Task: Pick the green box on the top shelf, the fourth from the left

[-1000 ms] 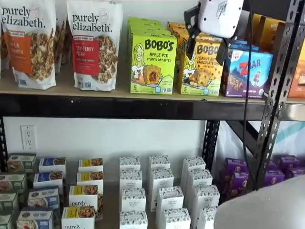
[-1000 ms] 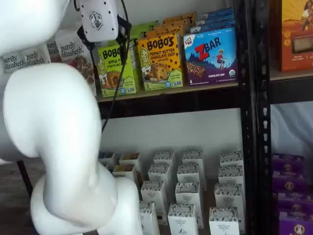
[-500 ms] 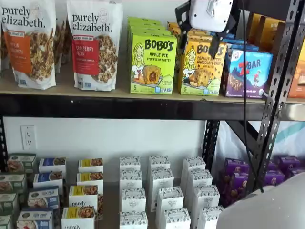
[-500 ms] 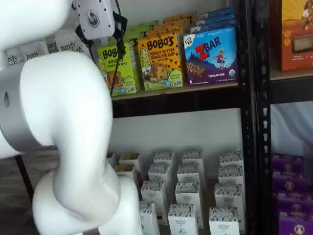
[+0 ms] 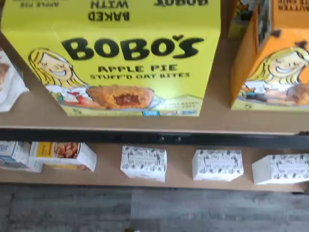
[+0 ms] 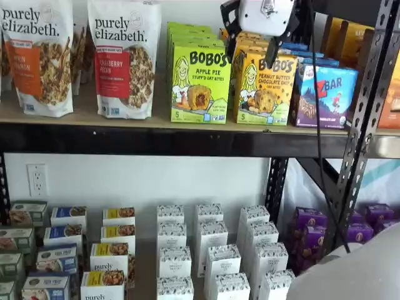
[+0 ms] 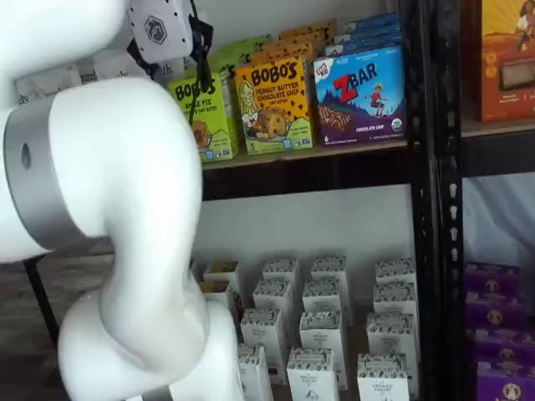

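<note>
Lime-green box [image 6: 200, 84] lettered BOBO'S APPLE PIE, upright on top shelf [image 6: 156, 139] beside orange box [image 6: 264, 89], lettering filling wrist view, gripper [image 6: 253, 47] spread unreadable in shelf views.

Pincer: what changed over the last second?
The pincer slid left along the top shelf, from over the orange box toward the green box, and rose slightly. It has grasped nothing; whether it is open is unclear. Boxes and bags stayed put.
</note>
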Controlling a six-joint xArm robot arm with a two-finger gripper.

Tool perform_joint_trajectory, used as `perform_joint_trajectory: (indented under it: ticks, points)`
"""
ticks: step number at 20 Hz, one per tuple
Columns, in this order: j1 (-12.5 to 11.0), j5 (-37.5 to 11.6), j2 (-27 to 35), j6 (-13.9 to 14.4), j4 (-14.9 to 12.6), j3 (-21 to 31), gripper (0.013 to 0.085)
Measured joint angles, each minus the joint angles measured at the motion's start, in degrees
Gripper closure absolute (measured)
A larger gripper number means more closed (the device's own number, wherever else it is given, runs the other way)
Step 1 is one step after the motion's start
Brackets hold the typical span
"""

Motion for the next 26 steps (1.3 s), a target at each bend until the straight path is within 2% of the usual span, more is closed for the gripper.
perform_joint_trajectory:
  ticks: [5,12,24,26]
  points:
    - [0.53,-2.4,1.29,0.54,-0.48,-0.48,0.013]
    - [0.78,-3.92,4.91,0.8,0.65,-2.92,0.013]
    - [-0.45,-7.02,11.61,-0.28,0.24,-8.15,0.013]
    - [-0.87,-6.81,12.79,-0.72,0.84,-9.41,0.013]
